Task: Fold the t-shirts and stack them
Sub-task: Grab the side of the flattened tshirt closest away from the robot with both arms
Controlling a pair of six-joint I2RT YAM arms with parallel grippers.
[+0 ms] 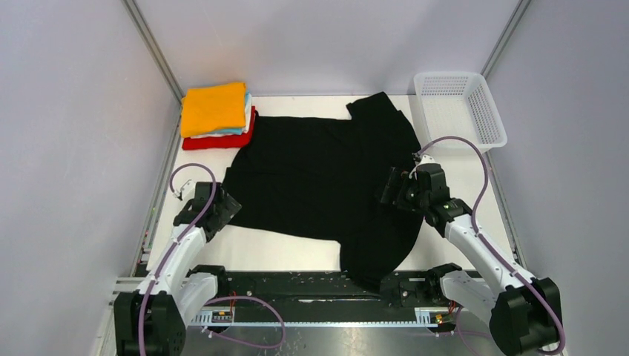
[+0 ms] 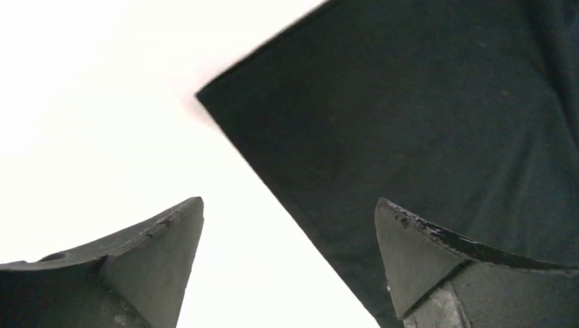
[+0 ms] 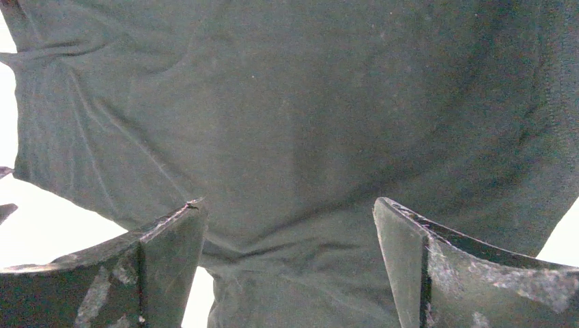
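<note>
One black t-shirt [image 1: 319,174] is lying spread out across the middle of the frame. Four folded t-shirts [image 1: 216,117] are sitting in one stack at the upper left, just beside it: orange shirt [image 1: 213,106] on top, then light blue shirt [image 1: 236,130], white shirt and red shirt [image 1: 221,140] at the bottom. One white basket [image 1: 495,124] is standing at the upper right. The left gripper [image 1: 228,206] is gaping wide at the black shirt's left corner. The right gripper [image 1: 389,190] is gaping wide over its right side. Neither is holding anything.
</note>
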